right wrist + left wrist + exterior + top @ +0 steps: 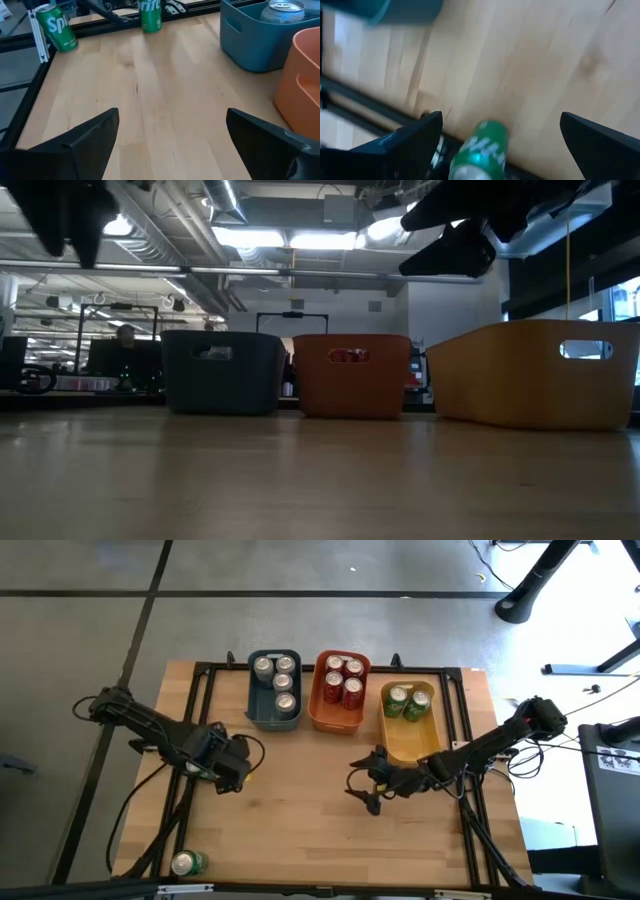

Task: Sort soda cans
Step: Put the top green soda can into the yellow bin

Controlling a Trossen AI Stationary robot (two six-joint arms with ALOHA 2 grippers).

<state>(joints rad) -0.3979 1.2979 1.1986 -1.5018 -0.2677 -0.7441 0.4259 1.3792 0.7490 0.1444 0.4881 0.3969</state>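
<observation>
Two green Sprite cans are left out of the bins, one lying ahead of your left gripper's (500, 145) wide-open, empty fingers; it's probably light, smooth, easily dented, so grip mid-body, while the right gripper (170, 145) waits open, empty.
</observation>
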